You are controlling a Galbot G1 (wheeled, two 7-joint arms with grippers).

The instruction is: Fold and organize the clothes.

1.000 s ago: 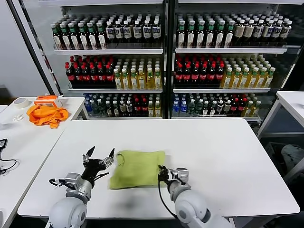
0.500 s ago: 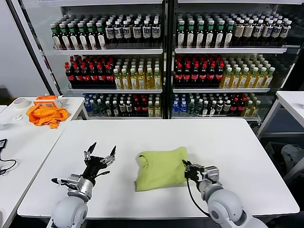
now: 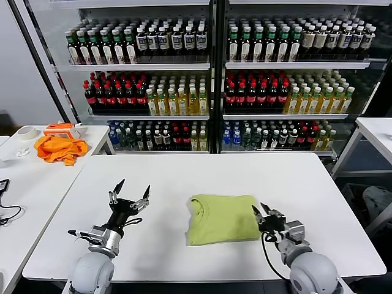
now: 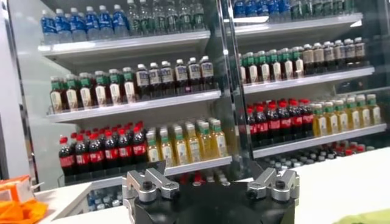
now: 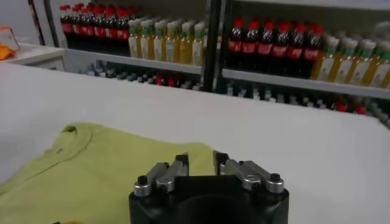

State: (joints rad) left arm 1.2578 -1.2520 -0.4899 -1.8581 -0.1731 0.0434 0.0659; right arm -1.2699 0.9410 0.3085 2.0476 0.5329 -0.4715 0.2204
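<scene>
Lying folded at lower centre of the head view, the lime T-shirt [image 3: 222, 219] rests on the white table [image 3: 318, 184], neck hole toward frame left. Shelves of bottles [image 3: 184, 92] fill the coolers behind. The right gripper [image 3: 267, 218] sits beside the shirt's right edge, fingers slightly apart, empty. The left gripper [image 3: 130, 195] tilts upward at lower left, fingers spread wide.

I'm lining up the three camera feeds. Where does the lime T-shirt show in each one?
Head view: the folded lime T-shirt lies on the white table, just left of the right gripper.
Left wrist view: only a lime sliver at the corner.
Right wrist view: it spreads just beyond the gripper.
Shared landmark: the red-capped bottles on the shelves.
</scene>
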